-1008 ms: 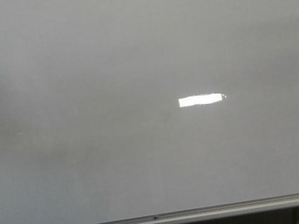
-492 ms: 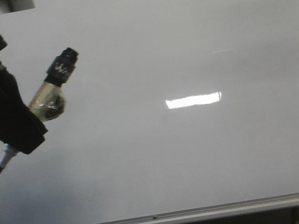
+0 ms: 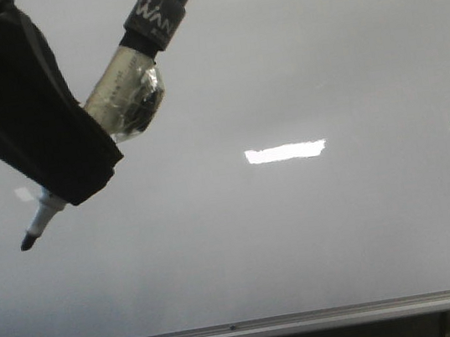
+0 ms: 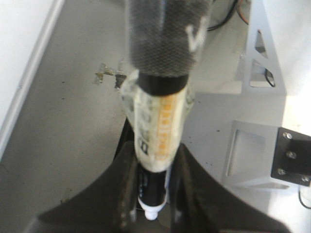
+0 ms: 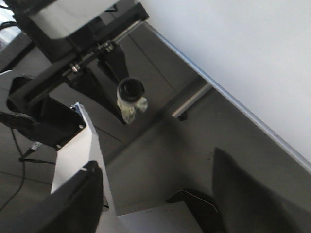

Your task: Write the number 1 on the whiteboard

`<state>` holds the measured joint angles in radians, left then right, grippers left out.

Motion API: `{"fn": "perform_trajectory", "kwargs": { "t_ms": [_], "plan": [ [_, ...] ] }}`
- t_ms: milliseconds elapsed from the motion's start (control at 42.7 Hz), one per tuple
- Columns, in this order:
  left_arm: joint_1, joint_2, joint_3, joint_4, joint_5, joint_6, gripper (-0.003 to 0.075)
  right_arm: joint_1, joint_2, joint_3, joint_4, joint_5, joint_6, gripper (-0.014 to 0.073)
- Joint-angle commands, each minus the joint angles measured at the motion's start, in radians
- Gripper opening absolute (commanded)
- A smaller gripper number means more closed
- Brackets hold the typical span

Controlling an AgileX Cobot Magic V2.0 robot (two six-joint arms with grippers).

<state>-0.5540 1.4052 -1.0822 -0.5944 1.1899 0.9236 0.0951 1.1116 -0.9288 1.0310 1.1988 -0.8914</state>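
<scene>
My left hand [image 3: 62, 180] is black and matte, pinching one marker [image 3: 124, 90] around its lower barrel. The marker is a round tube wrapped in crinkled clear tape, with a black cap end up and its dark felt tip [image 3: 28, 242] pointing down-left, in front of the whiteboard [image 3: 319, 231] near its left edge; I cannot tell if the tip touches. The whiteboard is glossy, pale grey, bearing no stroke, with one silver metal rail [image 3: 315, 319] along its bottom edge. My right hand [image 5: 155, 194] stands spread, two dark fingers [image 5: 73, 204] apart, holding nothing.
</scene>
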Motion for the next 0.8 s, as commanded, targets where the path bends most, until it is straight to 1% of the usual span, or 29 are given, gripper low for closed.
{"fn": "perform_trajectory", "kwargs": {
  "t_ms": [0, 117, 352, 539, 680, 703, 773],
  "plan": [
    [-0.007, -0.036, -0.033, -0.077, 0.047, 0.021, -0.0020, 0.008, 0.068, -0.085, 0.113, 0.115, -0.037, 0.0508],
    [-0.007, -0.034, -0.033, -0.104, 0.077, 0.043, -0.0020, 0.061, 0.142, -0.143, 0.114, 0.127, -0.037, 0.0508],
    [-0.007, -0.034, -0.033, -0.126, 0.077, 0.045, -0.0020, 0.218, 0.247, -0.234, 0.114, 0.125, -0.037, 0.0508],
    [-0.007, -0.034, -0.033, -0.130, 0.077, 0.045, -0.0020, 0.308, 0.304, -0.256, 0.113, 0.121, -0.036, 0.0507],
    [-0.007, -0.034, -0.033, -0.130, 0.077, 0.045, -0.0020, 0.347, 0.332, -0.257, 0.115, 0.119, -0.036, 0.0505],
    [-0.007, -0.034, -0.033, -0.130, 0.077, 0.045, -0.0020, 0.351, 0.334, -0.257, 0.116, 0.119, -0.036, 0.0498],
    [-0.007, -0.034, -0.033, -0.130, 0.077, 0.045, -0.0020, 0.360, 0.341, -0.257, 0.116, 0.116, -0.036, 0.0434]
  ]
}}
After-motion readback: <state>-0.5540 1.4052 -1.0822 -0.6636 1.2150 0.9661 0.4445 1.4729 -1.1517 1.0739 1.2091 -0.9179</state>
